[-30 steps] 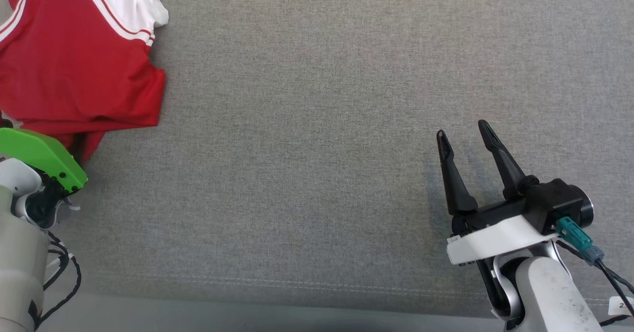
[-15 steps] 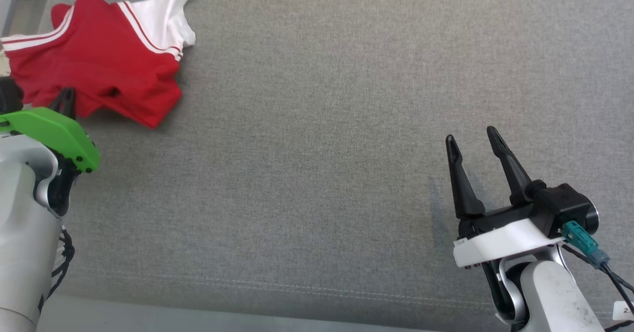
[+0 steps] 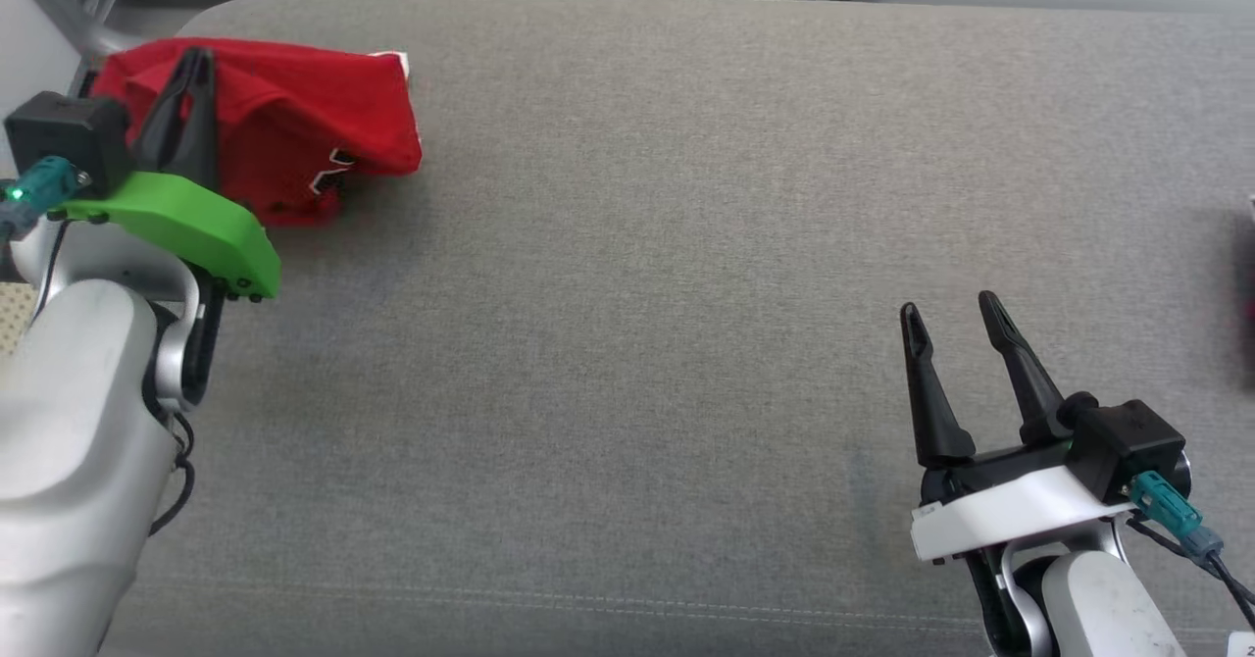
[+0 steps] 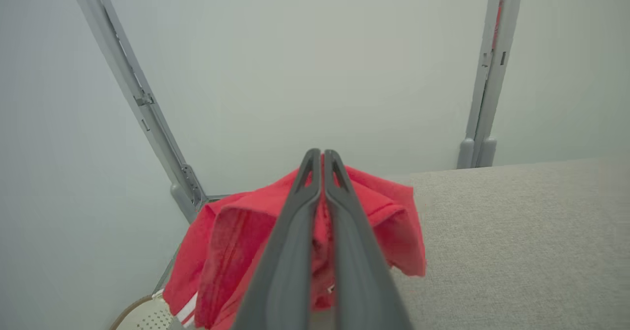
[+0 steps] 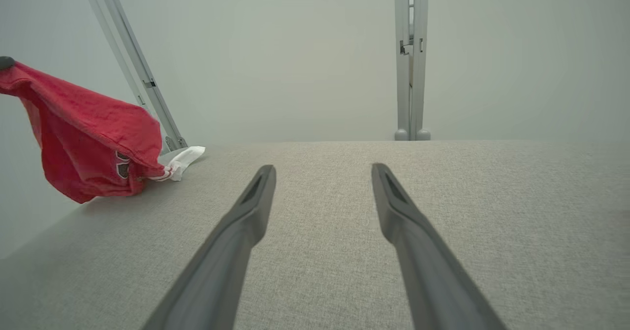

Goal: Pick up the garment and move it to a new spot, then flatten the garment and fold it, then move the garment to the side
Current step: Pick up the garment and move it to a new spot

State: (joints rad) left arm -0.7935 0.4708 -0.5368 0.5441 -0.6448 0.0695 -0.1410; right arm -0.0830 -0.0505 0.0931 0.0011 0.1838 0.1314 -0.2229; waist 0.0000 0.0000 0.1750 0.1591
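Grey tabletop (image 3: 627, 343), left fingers (image 4: 290, 231) pinching red garment (image 3: 294, 118), right fingers (image 5: 246, 212) wide, right wrist view shows white edge (image 5: 184, 156)

This looks like a robotics lab or test cell rather than a home or shop. The landmark is a broad work table (image 3: 627, 343) padded in plain grey cloth, with a stitched seam (image 3: 490, 598) running along its near edge. At its far edge stands a bare grey metal frame: an upright post (image 5: 402, 74) and, toward the far left corner, a slanted strut (image 5: 131, 59). Behind the table are blank pale wall panels (image 5: 275, 49).
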